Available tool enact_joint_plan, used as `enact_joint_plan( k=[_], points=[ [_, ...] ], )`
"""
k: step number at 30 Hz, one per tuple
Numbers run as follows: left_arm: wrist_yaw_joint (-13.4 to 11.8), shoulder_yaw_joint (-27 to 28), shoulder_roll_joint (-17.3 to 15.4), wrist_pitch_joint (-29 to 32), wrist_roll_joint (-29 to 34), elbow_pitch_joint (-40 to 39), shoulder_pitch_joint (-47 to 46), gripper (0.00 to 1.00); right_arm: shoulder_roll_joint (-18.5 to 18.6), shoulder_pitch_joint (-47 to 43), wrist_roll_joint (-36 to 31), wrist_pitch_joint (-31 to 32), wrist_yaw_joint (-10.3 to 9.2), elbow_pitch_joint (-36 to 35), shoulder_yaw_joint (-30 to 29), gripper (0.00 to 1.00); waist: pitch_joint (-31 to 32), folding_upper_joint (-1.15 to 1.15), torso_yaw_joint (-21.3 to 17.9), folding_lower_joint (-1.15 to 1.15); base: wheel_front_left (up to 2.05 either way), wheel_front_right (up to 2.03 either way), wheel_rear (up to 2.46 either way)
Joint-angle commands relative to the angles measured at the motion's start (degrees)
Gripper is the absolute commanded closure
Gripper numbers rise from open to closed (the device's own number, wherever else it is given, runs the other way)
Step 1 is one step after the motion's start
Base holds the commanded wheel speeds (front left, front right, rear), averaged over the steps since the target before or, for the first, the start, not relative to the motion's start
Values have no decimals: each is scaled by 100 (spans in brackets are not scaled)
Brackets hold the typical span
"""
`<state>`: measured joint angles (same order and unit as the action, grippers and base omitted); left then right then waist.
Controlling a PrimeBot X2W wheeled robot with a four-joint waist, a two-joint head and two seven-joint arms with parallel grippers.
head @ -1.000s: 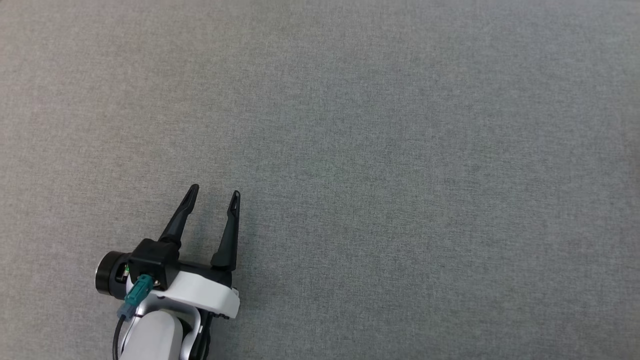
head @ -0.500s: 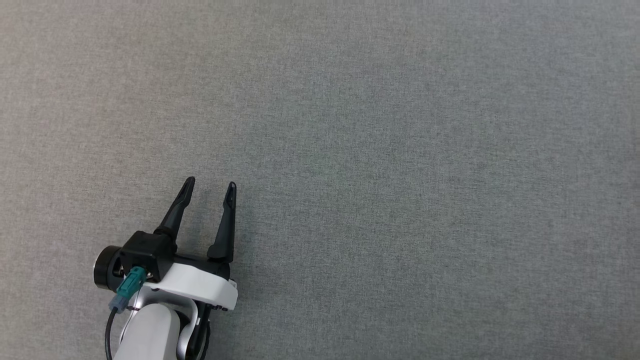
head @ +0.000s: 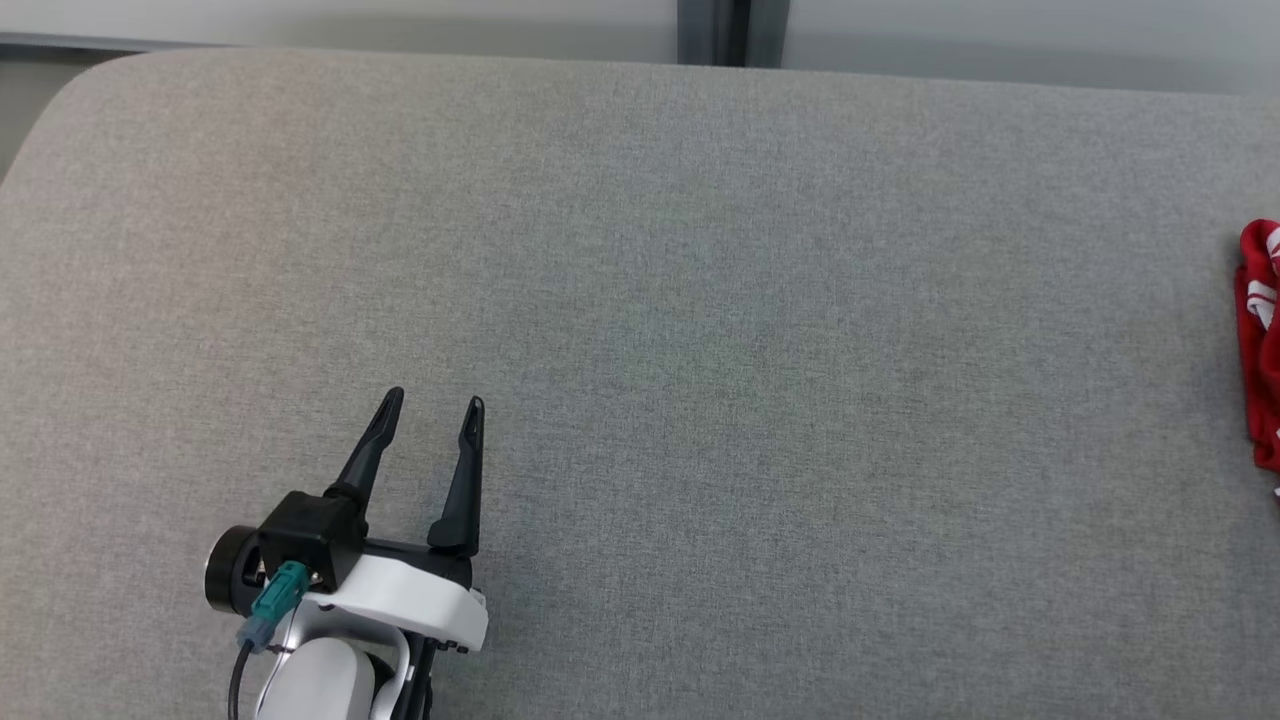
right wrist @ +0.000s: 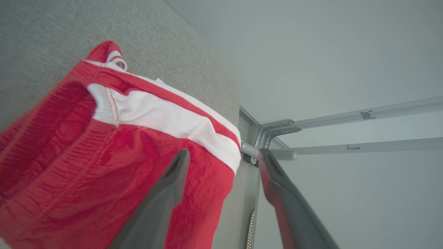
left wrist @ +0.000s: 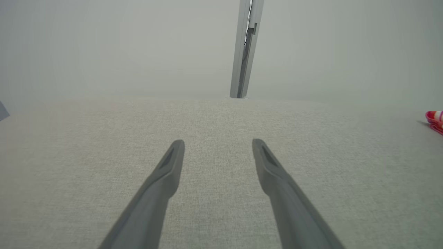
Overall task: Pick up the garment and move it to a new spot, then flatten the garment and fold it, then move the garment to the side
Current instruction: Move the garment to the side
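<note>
The garment (head: pixel 1262 340) is red with white stripes and lies bunched at the far right edge of the grey padded surface (head: pixel 700 300). In the right wrist view the garment (right wrist: pixel 86 155) is close below my right gripper (right wrist: pixel 224 152), which is open, one finger over the red cloth and the other past the surface's edge. It holds nothing. My left gripper (head: pixel 434 400) is open and empty over bare fabric at the lower left, far from the garment. In the left wrist view it (left wrist: pixel 218 141) points toward the back edge, with the garment (left wrist: pixel 435 119) at the far right.
The surface's rounded back edge runs along the top of the head view, with a dark upright post (head: pixel 713 30) behind it. Grey metal rails (right wrist: pixel 346 121) and a pale wall lie beyond the right edge near the garment.
The head camera has shifted, bringing the back edge and the garment into the picture. My left gripper has risen slightly, still open. My right gripper has opened.
</note>
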<state>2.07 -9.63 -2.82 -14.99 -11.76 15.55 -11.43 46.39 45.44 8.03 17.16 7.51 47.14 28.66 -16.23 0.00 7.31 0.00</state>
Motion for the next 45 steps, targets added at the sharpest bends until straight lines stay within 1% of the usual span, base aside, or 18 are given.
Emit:
enact_joint_plan(
  k=[1,4,7,10,13,14,17,20,24,26,28,29,32,34,37,39,43,45],
  points=[
    [-42,-21,-25,-18,-43,-6,89,0,35,48,-27,72,-2,-94,53,0,185,0,-9,0,0,0,0],
    [-105,-65,-22,-18,-107,-13,172,0,79,66,-16,151,-3,-326,135,0,383,0,-7,0,0,0,0],
    [-146,-59,-22,-18,-143,-44,264,0,60,87,-8,67,-2,-584,195,0,566,0,2,0,0,0,0],
    [-179,7,-23,-18,-124,-78,354,0,-186,-19,167,-170,-2,-901,190,0,753,0,-31,0,0,0,0],
    [-178,105,-22,-19,-59,-107,469,0,-466,-133,406,-614,-3,-1197,193,0,968,0,-88,0,0,0,0],
    [-187,208,-22,-18,-17,-131,544,0,-699,-208,526,-957,-3,-1334,146,0,1106,0,-121,0,0,0,0],
    [-188,378,-22,-18,54,-201,638,0,-1183,-424,818,-1512,-2,-1501,-80,0,1285,0,-183,0,0,0,0],
    [-153,487,-21,-18,91,-259,750,0,-1671,-754,1318,-2074,-2,-1617,-512,0,1472,0,-219,0,0,0,0],
    [-152,577,-21,-18,27,-314,877,0,-2207,-1342,1371,-2789,-1,-1771,-898,0,1664,0,-231,0,0,0,0],
    [-134,585,-22,-18,29,-360,907,0,-2486,-1622,1337,-3026,-1,-1845,-1169,0,1703,0,-242,0,0,0,0],
    [-82,550,-17,-18,71,-409,959,0,-2895,-1974,1527,-3159,-2,-1972,-1562,0,1733,0,-243,0,0,0,0],
    [-97,553,-24,-18,75,-464,985,0,-3070,-2141,1528,-3201,-2,-2022,-1799,0,1745,0,-243,0,0,0,0],
    [-155,496,-20,-18,-26,-531,1067,0,-3508,-2621,1266,-3244,-1,-2301,-2167,0,1757,0,-271,0,0,0,0],
    [-186,464,-23,-18,-90,-530,1112,0,-3716,-2937,952,-3238,-1,-2528,-2471,0,1759,0,-294,0,0,0,0],
    [-259,503,-23,-18,-282,-469,1226,0,-4084,-3322,677,-3236,0,-2756,-2698,0,1763,0,-364,0,0,0,0],
    [-235,547,-20,-18,-374,-411,1280,0,-4176,-3493,555,-3237,0,-2731,-2715,0,1759,0,-405,0,0,0,0],
    [-152,543,-27,-18,-289,-327,1342,0,-4267,-3661,305,-3238,0,-2694,-2639,0,1767,0,-408,0,0,0,0],
    [-197,579,-23,-18,-315,-311,1377,0,-4302,-3772,147,-3238,0,-2711,-2684,0,1776,0,-395,0,0,0,0]
  ],
)
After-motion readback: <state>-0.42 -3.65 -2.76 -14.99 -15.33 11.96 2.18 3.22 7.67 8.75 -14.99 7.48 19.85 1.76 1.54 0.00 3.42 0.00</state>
